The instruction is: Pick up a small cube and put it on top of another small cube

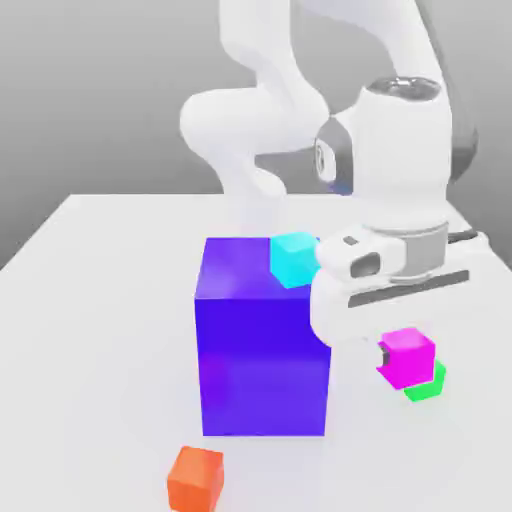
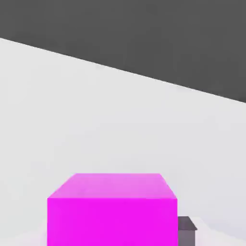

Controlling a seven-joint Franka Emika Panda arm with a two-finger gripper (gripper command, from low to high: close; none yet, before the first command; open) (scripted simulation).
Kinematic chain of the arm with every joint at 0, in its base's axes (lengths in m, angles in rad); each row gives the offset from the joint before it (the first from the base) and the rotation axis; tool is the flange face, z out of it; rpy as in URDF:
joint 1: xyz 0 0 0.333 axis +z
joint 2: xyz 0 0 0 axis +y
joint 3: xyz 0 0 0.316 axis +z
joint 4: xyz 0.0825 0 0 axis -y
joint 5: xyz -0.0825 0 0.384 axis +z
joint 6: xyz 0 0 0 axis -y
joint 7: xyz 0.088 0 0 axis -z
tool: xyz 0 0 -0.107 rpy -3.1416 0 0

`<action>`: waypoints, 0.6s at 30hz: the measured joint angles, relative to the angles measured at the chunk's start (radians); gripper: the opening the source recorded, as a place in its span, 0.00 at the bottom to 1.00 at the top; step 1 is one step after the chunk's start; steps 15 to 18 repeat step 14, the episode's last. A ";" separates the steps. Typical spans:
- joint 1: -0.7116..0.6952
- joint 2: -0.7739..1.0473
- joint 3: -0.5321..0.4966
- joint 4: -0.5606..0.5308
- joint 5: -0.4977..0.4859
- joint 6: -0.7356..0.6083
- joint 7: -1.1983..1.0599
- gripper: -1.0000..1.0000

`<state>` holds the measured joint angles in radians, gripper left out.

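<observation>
Closest to me, a bright magenta cube (image 1: 407, 361) is clamped between the jaws of my gripper (image 1: 404, 357), held up from the white tabletop (image 1: 110, 330). I judge it light, stiff and not fragile; its smooth sides might slip if gripped off-centre, so opposite flat faces, squarely across the middle, are the place to hold. Just past it in the exterior view, partly hidden, sits a green cube (image 1: 432, 384). Counted outward: one magenta cube, one green cube, one large blue-purple block (image 1: 265, 365), one cyan cube (image 1: 294, 260) apparently on its top, and one orange cube (image 1: 196, 480), well apart.
</observation>
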<state>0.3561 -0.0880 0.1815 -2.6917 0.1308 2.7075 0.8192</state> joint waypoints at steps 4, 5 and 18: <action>0.074 -0.035 0.103 -0.092 -0.036 -0.021 0.129 0.00; 0.073 -0.017 0.110 -0.102 -0.055 -0.003 0.152 0.00; 0.076 0.178 0.075 -0.103 -0.229 0.175 0.285 1.00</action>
